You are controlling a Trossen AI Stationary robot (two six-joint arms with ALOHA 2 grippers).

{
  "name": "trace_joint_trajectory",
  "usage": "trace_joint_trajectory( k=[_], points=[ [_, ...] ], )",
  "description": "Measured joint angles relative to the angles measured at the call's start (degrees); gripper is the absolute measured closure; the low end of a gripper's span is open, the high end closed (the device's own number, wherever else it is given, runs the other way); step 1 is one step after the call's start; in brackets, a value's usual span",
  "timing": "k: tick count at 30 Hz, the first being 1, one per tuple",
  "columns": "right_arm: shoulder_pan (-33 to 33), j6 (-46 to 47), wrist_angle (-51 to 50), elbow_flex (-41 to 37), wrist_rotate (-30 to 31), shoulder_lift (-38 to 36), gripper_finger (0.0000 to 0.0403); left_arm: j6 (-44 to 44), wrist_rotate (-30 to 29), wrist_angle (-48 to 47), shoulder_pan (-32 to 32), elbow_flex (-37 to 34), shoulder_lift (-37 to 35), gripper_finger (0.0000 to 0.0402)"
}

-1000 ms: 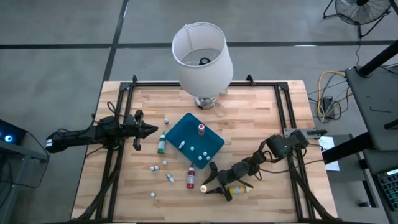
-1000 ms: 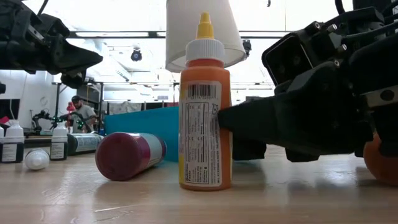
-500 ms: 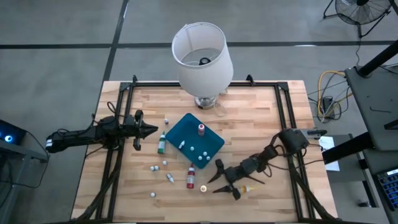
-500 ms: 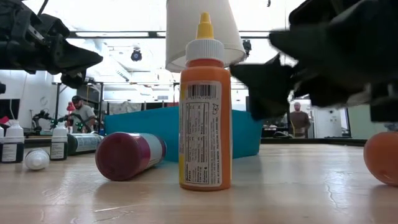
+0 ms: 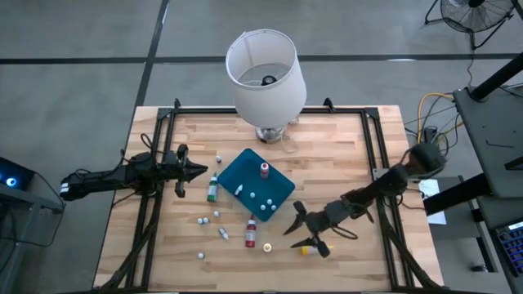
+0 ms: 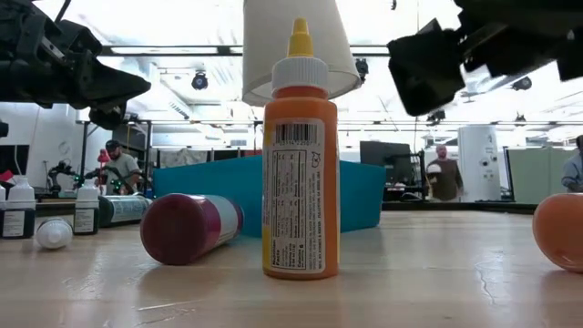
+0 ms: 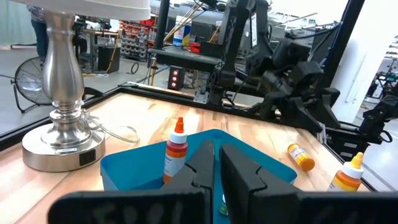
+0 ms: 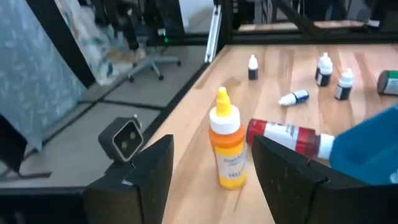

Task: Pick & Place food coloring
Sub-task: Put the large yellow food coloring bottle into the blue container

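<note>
Right gripper (image 5: 304, 231) jaws spread wide, holding nothing, raised off the table. Orange bottle (image 8: 228, 147) stands upright just ahead of the open jaws, long axis vertical, yellow tip pointing up. Red bottle (image 8: 290, 136) lies on its side just beyond it. Left gripper (image 5: 185, 172) jaws fully closed, empty, beside the blue tray (image 5: 282, 194).
</note>
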Motion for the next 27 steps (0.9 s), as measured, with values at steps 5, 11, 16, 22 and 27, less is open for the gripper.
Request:
trace_joint_trajectory(
  k=[5, 11, 16, 22, 27],
  points=[
    [0.0, 0.0, -14.0, 2.4, 0.0, -6.5, 0.0195, 0.0, 0.0, 0.0, 0.0, 0.0, 0.0, 0.0402],
    [-0.1, 0.0, -25.8, 7.1, 0.0, -10.0, 0.0195, 0.0, 0.0, 0.0, 0.0, 0.0, 0.0, 0.0402],
    [-0.8, 0.0, -35.1, 13.1, 0.0, -10.5, 0.0195, 0.0, 0.0, 0.0, 0.0, 0.0, 0.0, 0.0402],
    [-2.0, 0.0, -46.6, 21.4, 0.1, -9.8, 0.0195, 0.0, 0.0, 0.0, 0.0, 0.0, 0.0, 0.0402],
    [-2.6, 0.0, -55.3, 28.0, 0.1, -8.1, 0.0195, 0.0, 0.0, 0.0, 0.0, 0.0, 0.0, 0.0402]
  ],
)
